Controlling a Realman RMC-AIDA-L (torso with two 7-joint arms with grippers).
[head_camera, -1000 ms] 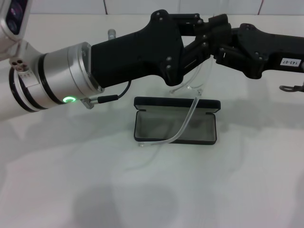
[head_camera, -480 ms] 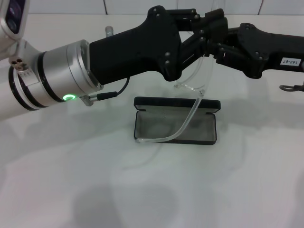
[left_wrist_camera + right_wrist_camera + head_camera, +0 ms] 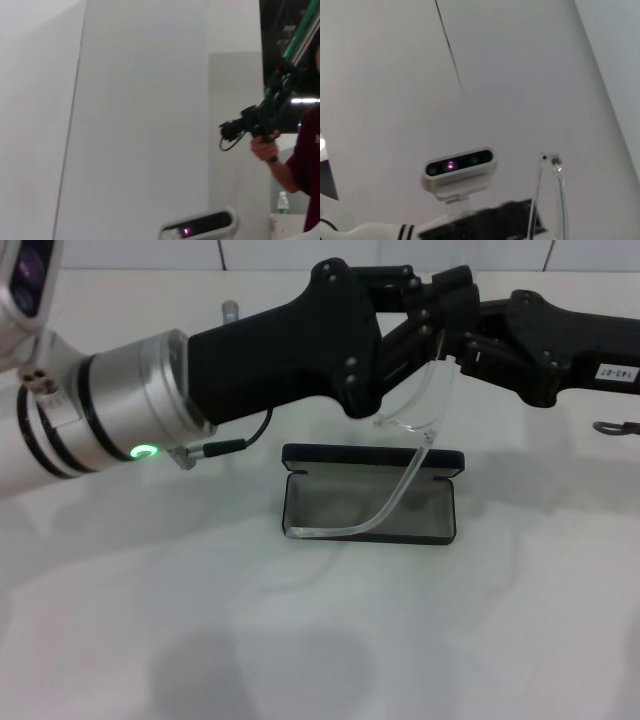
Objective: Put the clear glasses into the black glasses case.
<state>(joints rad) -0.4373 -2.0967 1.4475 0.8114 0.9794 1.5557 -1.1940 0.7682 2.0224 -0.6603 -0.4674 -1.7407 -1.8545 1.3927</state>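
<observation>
Above the open black glasses case (image 3: 371,495), both the left gripper (image 3: 425,325) and right gripper (image 3: 447,320) hold the clear glasses (image 3: 415,415), which should be lowered level, trailing arm folded inside

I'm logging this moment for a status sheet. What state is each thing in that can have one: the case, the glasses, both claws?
black glasses case: open, flat on the table, grey lining up, empty.
clear glasses: lifted above the case, one arm unfolded and hanging down, its tip in the air above the case.
left claw: at the glasses' frame, above the case.
right claw: meeting the left claw at the frame.
</observation>
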